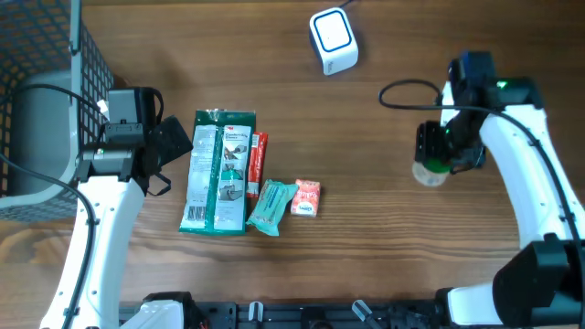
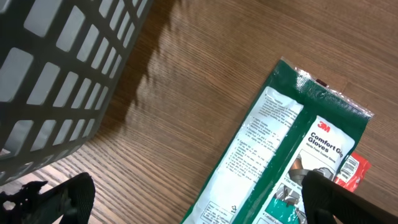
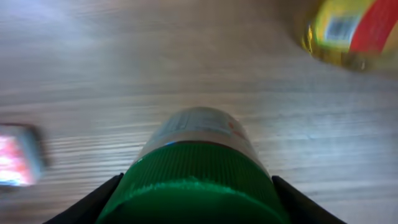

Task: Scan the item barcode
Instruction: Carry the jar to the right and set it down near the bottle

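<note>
My right gripper [image 1: 441,151] is shut on a pale bottle with a ribbed green cap [image 1: 430,172], held over the table at the right. In the right wrist view the cap [image 3: 198,168] fills the gap, and the black fingers [image 3: 93,205] press on both its sides. I see no barcode on the bottle. The white scanner with a blue square face [image 1: 334,41] sits at the back centre, well apart from the bottle. My left gripper [image 1: 174,146] stands open over the left edge of a green glove pack [image 1: 218,171], its fingertips [image 2: 62,196] wide apart and nothing between them.
A grey plastic basket [image 1: 46,55] fills the back left corner. Beside the glove pack [image 2: 280,149] lie a red pack [image 1: 259,160], a teal packet [image 1: 271,206] and a pink packet [image 1: 306,197]. A blurred yellow and red item with a barcode [image 3: 348,31] lies beyond the bottle.
</note>
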Action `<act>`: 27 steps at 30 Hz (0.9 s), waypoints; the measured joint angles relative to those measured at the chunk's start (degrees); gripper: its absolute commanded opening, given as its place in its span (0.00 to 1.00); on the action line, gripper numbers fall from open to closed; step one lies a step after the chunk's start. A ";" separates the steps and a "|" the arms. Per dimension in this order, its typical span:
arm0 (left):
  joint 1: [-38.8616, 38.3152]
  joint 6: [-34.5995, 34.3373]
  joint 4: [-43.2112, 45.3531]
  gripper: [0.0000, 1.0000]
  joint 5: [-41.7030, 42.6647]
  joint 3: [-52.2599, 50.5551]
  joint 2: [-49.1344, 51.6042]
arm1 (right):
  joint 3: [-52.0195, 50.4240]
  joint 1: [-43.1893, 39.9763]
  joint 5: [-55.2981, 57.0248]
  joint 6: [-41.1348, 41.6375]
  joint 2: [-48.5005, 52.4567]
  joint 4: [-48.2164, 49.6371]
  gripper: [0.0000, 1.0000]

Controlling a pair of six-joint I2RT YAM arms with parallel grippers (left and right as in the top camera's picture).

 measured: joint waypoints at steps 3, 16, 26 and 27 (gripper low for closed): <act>0.02 0.00 0.07 1.00 0.00 0.00 0.00 | -6.80 0.00 1.88 1.29 0.00 6.82 0.04; 0.00 0.00 0.02 1.00 -0.02 0.00 0.00 | -17.97 0.00 5.46 6.01 0.00 20.48 0.11; 0.00 0.00 0.02 1.00 -0.02 0.00 0.00 | -18.14 0.00 5.88 6.43 0.00 20.96 0.11; 0.02 0.00 0.02 1.00 -0.02 0.00 0.00 | -18.14 0.00 5.88 6.43 0.00 20.98 0.11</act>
